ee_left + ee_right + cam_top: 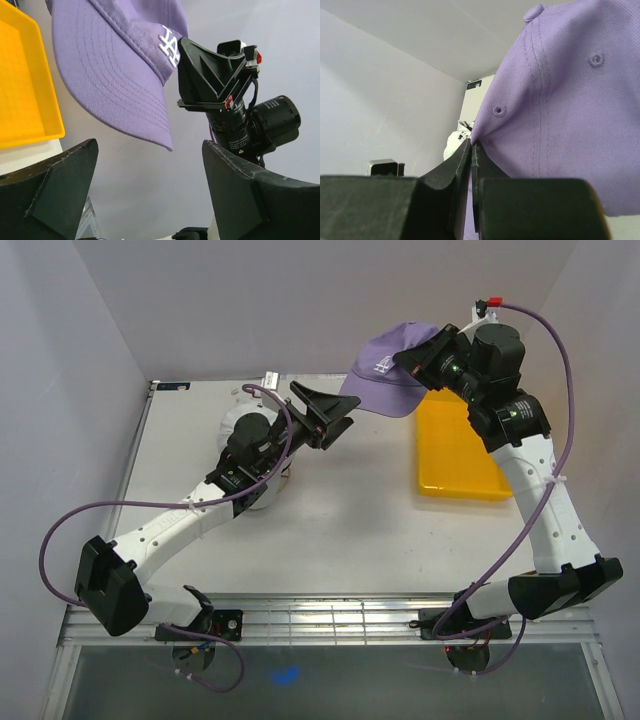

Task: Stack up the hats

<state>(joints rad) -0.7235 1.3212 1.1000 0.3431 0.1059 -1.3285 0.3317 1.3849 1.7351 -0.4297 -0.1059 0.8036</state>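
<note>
White cap (232, 428) mostly hidden under our left arm (190, 515).
Right end effector (422, 356) pinches purple cap (385, 370) aloft; left end effector (335, 418) spread.

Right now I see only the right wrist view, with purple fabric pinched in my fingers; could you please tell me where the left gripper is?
Observer: The left gripper is open and empty, pointing at the purple cap from the left without touching it.
Operator: Thank you. What is near the cap?
Observer: The right gripper holds it in the air by the far end of a yellow tray.
Operator: And the white thing I glimpse past the cap?
Observer: That is a white cap on the table, under the left arm, which hides most of it.
</note>
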